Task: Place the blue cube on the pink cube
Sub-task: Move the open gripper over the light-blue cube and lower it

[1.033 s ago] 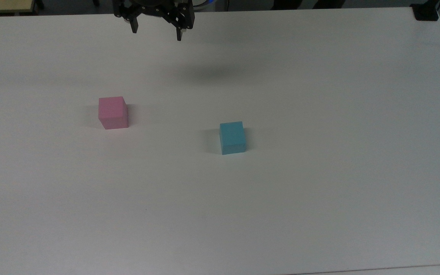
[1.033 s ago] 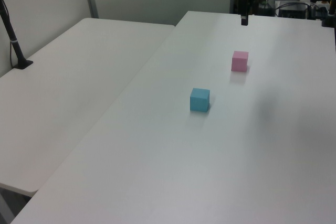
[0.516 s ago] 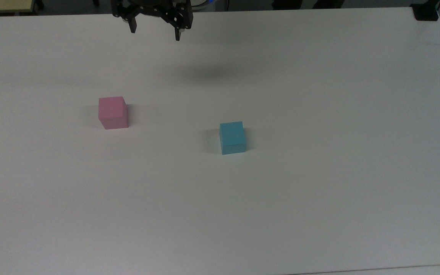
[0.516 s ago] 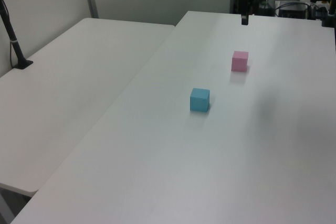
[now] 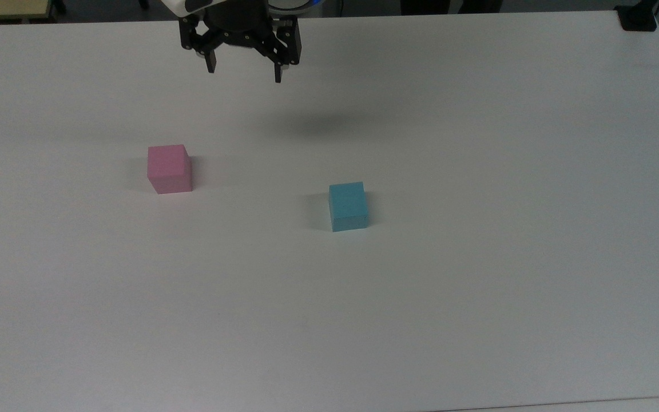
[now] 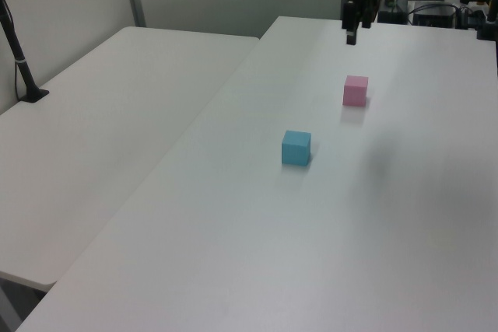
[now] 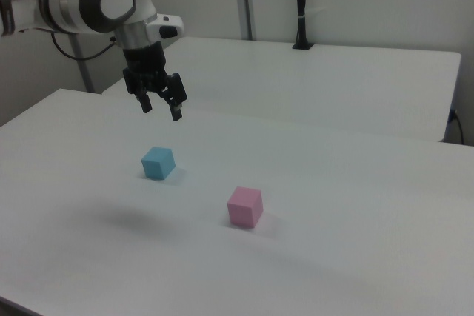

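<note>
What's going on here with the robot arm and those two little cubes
A single robot arm is working over a white table. Its pincer is open, empty, and raised above the surface near the top view's upper edge. The blue cube and the pink cube both sit on the table, apart from each other, neither touched. Nothing has been picked up yet, so stacking the blue cube on the pink one is not yet begun.

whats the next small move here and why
Probably carry the gripper across to above the blue cube, then lower. Its fingers are open and empty, hanging high over the table away from both cubes, and the blue cube sits apart from the pink cube, not yet grasped.
</note>
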Controlling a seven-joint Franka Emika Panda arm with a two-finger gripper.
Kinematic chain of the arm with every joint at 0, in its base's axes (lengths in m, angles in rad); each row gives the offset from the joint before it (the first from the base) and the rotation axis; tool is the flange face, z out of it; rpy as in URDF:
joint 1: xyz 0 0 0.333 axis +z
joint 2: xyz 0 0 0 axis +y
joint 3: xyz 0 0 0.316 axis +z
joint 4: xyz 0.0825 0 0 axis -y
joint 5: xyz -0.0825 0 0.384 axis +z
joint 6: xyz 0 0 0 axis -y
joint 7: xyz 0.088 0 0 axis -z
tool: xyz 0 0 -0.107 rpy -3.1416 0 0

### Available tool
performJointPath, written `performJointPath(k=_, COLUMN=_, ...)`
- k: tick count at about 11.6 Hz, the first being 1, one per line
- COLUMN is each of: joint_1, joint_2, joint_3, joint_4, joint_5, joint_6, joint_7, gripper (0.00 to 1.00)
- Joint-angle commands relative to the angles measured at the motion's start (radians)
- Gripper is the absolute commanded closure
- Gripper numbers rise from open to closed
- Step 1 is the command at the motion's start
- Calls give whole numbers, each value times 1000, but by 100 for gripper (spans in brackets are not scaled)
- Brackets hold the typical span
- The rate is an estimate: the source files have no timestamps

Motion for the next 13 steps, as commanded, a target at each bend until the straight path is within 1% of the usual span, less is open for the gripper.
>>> performJointPath(k=1, joint_1=61, joint_2=59, joint_3=-6, joint_4=14, joint_5=26, joint_6=111, joint_7=-5, gripper=0)
performJointPath(k=3, joint_1=109, joint_2=143, joint_3=-15, joint_4=73, joint_5=48, joint_6=157, joint_7=-2, gripper=0)
performJointPath(k=5, joint_1=141, joint_2=218, joint_3=-23, joint_4=108, joint_5=49, joint_6=226, joint_7=-3, gripper=0)
performJointPath(k=7, joint_1=161, joint_2=271, joint_3=-23, joint_4=108, joint_5=48, joint_6=309, joint_7=-14, gripper=0)
performJointPath(k=9, joint_1=169, joint_2=303, joint_3=-23, joint_4=102, joint_5=48, joint_6=352, joint_7=-28, gripper=0)
performJointPath(k=13, joint_1=218, joint_2=389, joint_3=-20, joint_4=88, joint_5=35, joint_6=375, joint_7=-33, gripper=0)
